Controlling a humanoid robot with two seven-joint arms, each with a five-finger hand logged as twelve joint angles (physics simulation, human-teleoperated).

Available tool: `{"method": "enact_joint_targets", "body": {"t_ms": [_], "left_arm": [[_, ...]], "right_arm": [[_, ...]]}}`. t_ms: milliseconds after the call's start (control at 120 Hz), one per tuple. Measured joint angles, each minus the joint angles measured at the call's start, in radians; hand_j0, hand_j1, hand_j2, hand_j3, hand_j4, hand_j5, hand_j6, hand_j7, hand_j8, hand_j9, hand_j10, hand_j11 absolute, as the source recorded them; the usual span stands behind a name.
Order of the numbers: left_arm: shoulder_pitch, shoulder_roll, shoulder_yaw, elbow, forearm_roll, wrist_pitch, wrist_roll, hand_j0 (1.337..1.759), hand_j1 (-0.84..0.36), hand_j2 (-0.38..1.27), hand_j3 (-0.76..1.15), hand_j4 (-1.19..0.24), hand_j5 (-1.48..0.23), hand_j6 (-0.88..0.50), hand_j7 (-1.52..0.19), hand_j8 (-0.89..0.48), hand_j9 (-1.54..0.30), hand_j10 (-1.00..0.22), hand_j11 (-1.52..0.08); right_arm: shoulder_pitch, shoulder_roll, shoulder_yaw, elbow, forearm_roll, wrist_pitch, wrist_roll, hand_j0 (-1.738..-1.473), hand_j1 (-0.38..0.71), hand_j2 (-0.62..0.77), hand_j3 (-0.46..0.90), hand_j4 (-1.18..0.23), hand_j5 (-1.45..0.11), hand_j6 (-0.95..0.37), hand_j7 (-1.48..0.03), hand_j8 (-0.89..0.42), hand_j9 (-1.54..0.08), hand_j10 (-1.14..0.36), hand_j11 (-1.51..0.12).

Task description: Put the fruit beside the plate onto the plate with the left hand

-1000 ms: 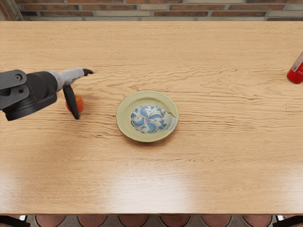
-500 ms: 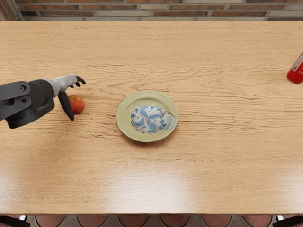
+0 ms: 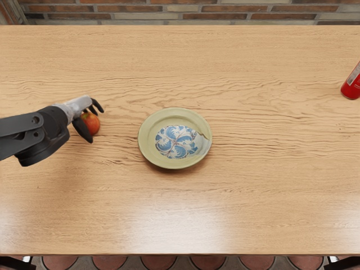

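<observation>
A small round red-orange fruit (image 3: 93, 123) rests on the wooden table (image 3: 253, 191), within the open left hand (image 3: 77, 107), near a flat pale-green ceramic plate (image 3: 145, 138) with a blue-and-white swirled centre.

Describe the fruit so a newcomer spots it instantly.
Find the plate in the middle of the table. Left of it in the picture, at the left hand, lies the fruit. It is small, round and orange-red; the only other red thing, a can, stands at the far right edge.
</observation>
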Motion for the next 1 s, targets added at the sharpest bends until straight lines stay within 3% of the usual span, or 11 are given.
{"method": "enact_joint_targets", "body": {"t_ms": [208, 400, 442, 450, 475, 533, 1000], "left_arm": [[0.003, -0.001, -0.001, 0.001, 0.001, 0.002, 0.000, 1.658, -0.25, 0.11, 0.00, -0.52, -0.64, -0.50, -0.64, -0.43, -0.65, -0.51, -0.65], [0.009, -0.001, -0.001, 0.001, 0.005, 0.003, 0.000, 1.656, -0.26, 0.26, 0.00, -0.60, -0.72, -0.53, -0.73, -0.49, -0.75, -0.58, -0.75], [0.016, -0.002, -0.002, 0.002, 0.013, 0.003, 0.000, 1.654, -0.24, 0.21, 0.00, -0.63, -0.71, -0.52, -0.74, -0.49, -0.77, -0.57, -0.78], [0.016, -0.002, -0.002, 0.002, 0.013, 0.003, 0.000, 1.653, -0.22, 0.07, 0.00, -0.63, -0.71, -0.52, -0.74, -0.48, -0.78, -0.57, -0.79], [0.017, -0.009, -0.002, 0.002, 0.013, 0.003, 0.000, 1.653, -0.24, 0.18, 0.00, -0.64, -0.72, -0.50, -0.74, -0.45, -0.78, -0.56, -0.79], [0.017, -0.012, -0.002, 0.002, 0.011, 0.003, 0.000, 1.653, -0.24, 0.23, 0.00, -0.65, -0.73, -0.52, -0.75, -0.47, -0.79, -0.58, -0.81], [0.018, -0.018, -0.030, 0.019, -0.020, -0.003, 0.000, 1.654, -0.30, 0.37, 0.00, -0.68, -0.88, -0.46, -0.88, -0.42, -0.89, -0.55, -0.91]], "right_arm": [[0.000, 0.000, 0.000, 0.000, 0.000, 0.000, 0.000, -1.658, -0.34, 0.00, 0.00, -0.01, -0.01, -0.01, -0.01, -0.01, -0.01, -0.01, -0.01], [0.000, 0.000, 0.000, 0.000, 0.000, 0.000, 0.000, -1.658, -0.34, 0.00, 0.00, -0.01, -0.01, -0.01, -0.01, -0.01, -0.01, -0.01, -0.01], [0.000, 0.000, 0.000, 0.000, 0.000, 0.000, 0.000, -1.658, -0.34, 0.00, 0.00, -0.01, -0.01, -0.01, -0.01, -0.01, -0.01, -0.01, -0.01], [0.000, 0.000, 0.000, 0.000, 0.000, 0.000, 0.000, -1.658, -0.34, 0.00, 0.00, -0.01, -0.01, -0.01, -0.01, -0.01, -0.01, -0.01, -0.01], [0.000, 0.000, 0.000, 0.000, 0.000, 0.000, 0.000, -1.658, -0.34, 0.00, 0.00, -0.01, -0.01, -0.01, -0.01, -0.01, -0.01, -0.01, -0.01], [0.000, 0.000, 0.000, 0.000, 0.000, 0.000, 0.000, -1.658, -0.34, 0.00, 0.00, -0.01, -0.01, -0.01, -0.01, -0.01, -0.01, -0.01, -0.01], [0.000, 0.000, 0.000, 0.000, 0.000, 0.000, 0.000, -1.658, -0.34, 0.00, 0.00, -0.01, -0.01, -0.01, -0.01, -0.01, -0.01, -0.01, -0.01]]}}
